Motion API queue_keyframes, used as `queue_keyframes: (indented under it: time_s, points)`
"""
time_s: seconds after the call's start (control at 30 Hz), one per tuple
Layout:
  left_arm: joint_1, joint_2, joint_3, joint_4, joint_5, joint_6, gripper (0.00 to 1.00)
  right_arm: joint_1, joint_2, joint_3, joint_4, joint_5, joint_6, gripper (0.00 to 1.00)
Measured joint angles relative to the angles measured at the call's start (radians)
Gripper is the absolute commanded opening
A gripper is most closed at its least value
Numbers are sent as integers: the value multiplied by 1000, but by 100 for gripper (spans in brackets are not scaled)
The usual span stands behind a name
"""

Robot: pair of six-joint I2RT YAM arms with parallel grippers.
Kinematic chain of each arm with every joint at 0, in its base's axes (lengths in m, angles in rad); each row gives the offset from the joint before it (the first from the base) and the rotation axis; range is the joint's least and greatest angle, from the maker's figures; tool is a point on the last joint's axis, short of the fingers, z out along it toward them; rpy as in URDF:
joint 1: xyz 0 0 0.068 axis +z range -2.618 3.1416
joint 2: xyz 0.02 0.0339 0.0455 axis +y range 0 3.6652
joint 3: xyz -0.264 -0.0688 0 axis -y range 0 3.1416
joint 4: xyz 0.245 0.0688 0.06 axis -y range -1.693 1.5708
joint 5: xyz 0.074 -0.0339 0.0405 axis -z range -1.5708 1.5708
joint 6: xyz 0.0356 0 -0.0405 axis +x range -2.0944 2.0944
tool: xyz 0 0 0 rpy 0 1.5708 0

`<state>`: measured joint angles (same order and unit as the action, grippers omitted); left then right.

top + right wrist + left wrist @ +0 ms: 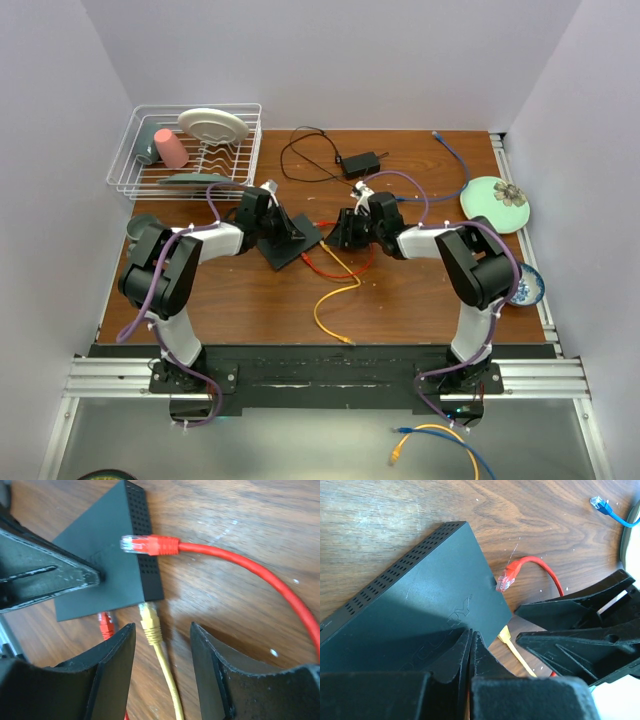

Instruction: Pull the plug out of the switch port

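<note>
The flat black switch box (290, 240) lies mid-table. Its port edge (120, 607) faces my right gripper, and the sockets themselves are hidden. A yellow plug (150, 622) meets that edge with its tip; I cannot tell whether it is seated. A red plug (106, 624) sits beside it at the same edge. Another red plug (147, 545) lies free, its clear tip showing beside the box's vented side. My right gripper (162, 627) is open and straddles the yellow plug without touching it. My left gripper (471, 637) is shut, its tips resting on the box's top (420, 605).
At the back left a white dish rack (130, 170) holds a pink cup and a plate. A black adapter with a thin cord (358, 162) lies behind the switch. A blue cable (450, 150), a green plate (497, 203) and a blue bowl (527, 285) lie right. The yellow cable (335, 300) runs forward.
</note>
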<state>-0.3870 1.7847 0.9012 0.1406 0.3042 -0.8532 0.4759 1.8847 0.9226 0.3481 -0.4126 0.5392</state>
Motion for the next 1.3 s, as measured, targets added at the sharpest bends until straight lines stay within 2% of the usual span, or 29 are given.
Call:
queue_keyframes:
  time_s: [0.33,0.57,1.1,1.3]
  points:
    - [0,1,-3,6,2,0,0,-21,60,10,103,-101,53,51]
    - [0,1,-5,10,2,0,0,-23,64,11,100,-104,55,43]
    - [0,1,-14,31,4,-1,0,-15,90,42,91,-111,56,41]
    - [-1,2,-16,35,4,-1,0,-4,106,64,80,-113,55,36]
